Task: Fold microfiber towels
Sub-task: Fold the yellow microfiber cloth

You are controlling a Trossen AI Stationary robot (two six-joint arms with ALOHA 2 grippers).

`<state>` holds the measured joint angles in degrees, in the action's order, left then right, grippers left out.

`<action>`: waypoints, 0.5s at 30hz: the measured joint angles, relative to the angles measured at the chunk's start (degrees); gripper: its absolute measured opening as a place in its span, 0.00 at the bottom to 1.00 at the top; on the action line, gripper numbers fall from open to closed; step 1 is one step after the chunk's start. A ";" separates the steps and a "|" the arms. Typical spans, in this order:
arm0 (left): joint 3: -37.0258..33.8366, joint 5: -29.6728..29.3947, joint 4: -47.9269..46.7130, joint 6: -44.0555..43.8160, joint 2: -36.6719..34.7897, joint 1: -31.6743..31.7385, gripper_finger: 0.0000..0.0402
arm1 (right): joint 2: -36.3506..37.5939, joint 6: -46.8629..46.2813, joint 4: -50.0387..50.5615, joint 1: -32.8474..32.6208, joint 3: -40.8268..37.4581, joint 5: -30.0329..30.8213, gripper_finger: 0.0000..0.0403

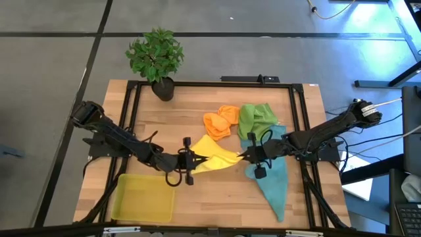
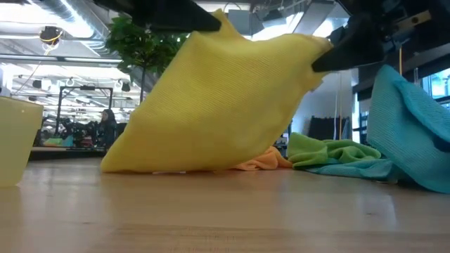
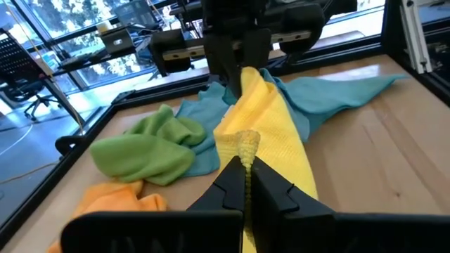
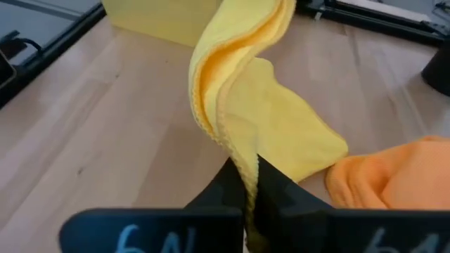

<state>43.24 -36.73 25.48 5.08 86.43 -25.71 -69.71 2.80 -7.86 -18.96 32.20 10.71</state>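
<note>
You have the yellow towel (image 1: 214, 155) stretched between both clenched grippers, left gripper (image 1: 191, 160) and right gripper (image 1: 245, 155); its lower edge seemingly touches the table (image 1: 217, 197).

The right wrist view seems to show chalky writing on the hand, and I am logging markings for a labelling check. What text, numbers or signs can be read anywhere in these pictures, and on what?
"6" followed by more light-blue strokes, partly cut off: on the dark body of the right hand, which pinches the yellow towel; the rest is too incomplete to read.
No other readable text shows in any view.
</note>
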 joint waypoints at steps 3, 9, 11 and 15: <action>0.00 -0.07 -0.11 0.04 0.00 0.02 0.00 | 0.00 -1.17 0.00 0.00 0.00 -1.45 0.02; 0.00 -0.24 -0.12 0.07 0.00 0.02 0.00 | 0.00 -2.72 0.00 0.01 0.00 -1.59 0.03; 0.00 -0.26 -0.12 0.07 0.00 0.02 0.00 | 0.00 -2.85 0.00 0.00 0.00 -1.95 0.03; 0.00 -0.37 -0.12 0.07 0.00 0.02 0.00 | -0.30 -5.80 -0.31 0.00 0.00 -4.75 0.03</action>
<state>43.24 -37.10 25.36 5.15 86.43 -25.69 -70.02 -3.00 -8.17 -18.96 32.21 5.96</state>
